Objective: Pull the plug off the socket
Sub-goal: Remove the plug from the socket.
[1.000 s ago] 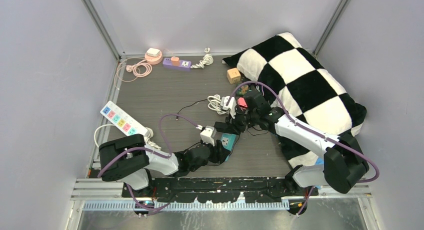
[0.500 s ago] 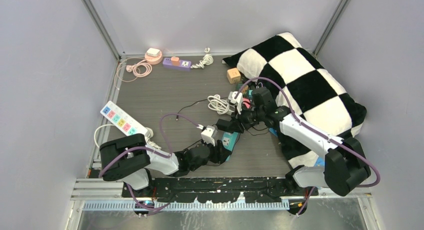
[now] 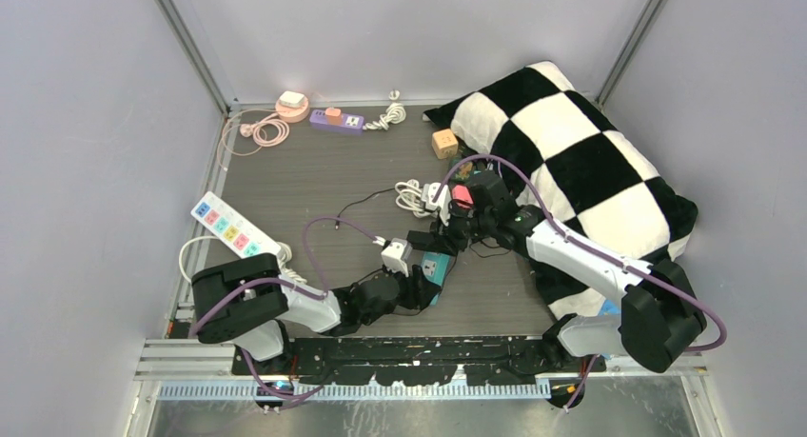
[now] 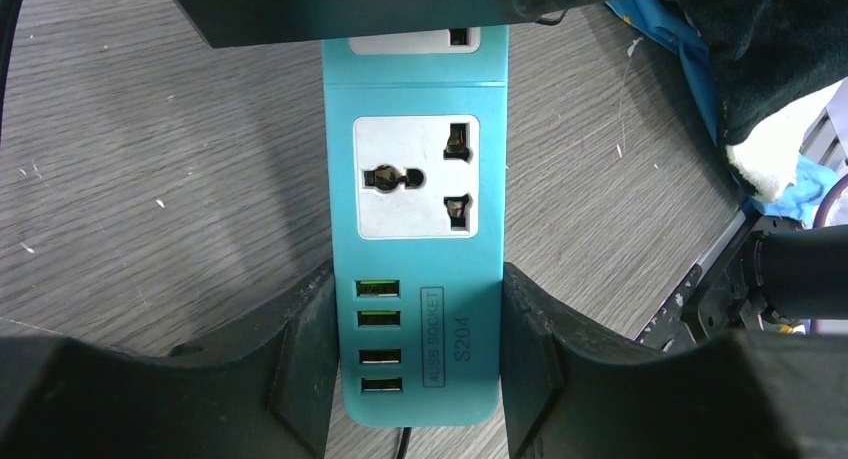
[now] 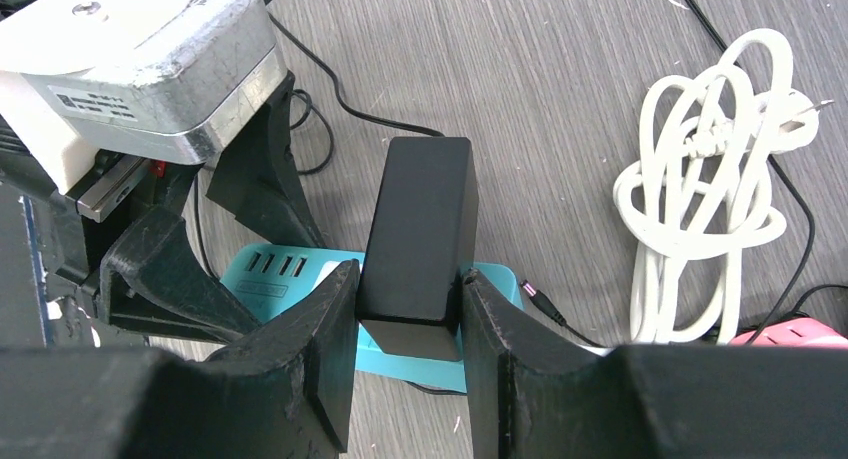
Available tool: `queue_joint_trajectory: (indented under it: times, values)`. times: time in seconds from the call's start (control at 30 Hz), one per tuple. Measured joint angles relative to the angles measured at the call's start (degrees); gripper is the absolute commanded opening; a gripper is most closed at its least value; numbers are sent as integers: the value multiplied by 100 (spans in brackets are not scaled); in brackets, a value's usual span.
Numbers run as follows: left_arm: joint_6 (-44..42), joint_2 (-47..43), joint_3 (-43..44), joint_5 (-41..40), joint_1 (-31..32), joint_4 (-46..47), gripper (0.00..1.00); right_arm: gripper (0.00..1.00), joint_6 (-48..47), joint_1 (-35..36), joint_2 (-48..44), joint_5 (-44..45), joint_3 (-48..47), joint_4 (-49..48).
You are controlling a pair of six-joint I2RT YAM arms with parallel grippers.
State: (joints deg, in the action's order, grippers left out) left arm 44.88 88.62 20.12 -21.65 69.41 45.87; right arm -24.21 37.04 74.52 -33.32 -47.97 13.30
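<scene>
Grey tabletop [image 3: 314,185], black plug [image 5: 420,229] gripped inside right pincer [image 5: 408,289], left pincer [image 4: 417,289] clamping teal socket [image 4: 420,259]

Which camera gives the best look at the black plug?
The right wrist view. There the black plug fills the middle of the picture, standing at one end of the teal power strip, squeezed between the right fingers. The left wrist view catches only its dark edge at the top, and the top view shows it small between the arms.
</scene>
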Motion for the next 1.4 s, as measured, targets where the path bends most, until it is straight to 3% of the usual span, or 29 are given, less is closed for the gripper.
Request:
queue_joint_trajectory:
  times: [0.33, 0.7, 1.0, 1.07, 1.17, 1.23, 1.4]
  values:
    - [15, 61, 0, 28, -15, 105, 0, 1, -133, -42, -2, 22, -72, 181]
    - [2, 116, 11, -52, -197, 101, 0, 1, 496, -407, -343, -1283, -76, 662]
    - [-2, 114, 11, -98, -205, 94, 1, 1, 673, -444, -352, -1482, -76, 691]
    - [-4, 114, 11, -103, -205, 90, 11, 1, 682, -444, -352, -1471, -76, 693]
    - [-13, 98, 11, -98, -205, 70, 39, 1, 691, -444, -352, -1427, -76, 706]
    - [-50, 24, 9, -79, -219, -35, 53, 1, 704, -463, -350, -1375, -76, 732]
    - [-192, -426, -101, -39, -258, -570, 70, 1, 765, -555, -350, -1285, -76, 767]
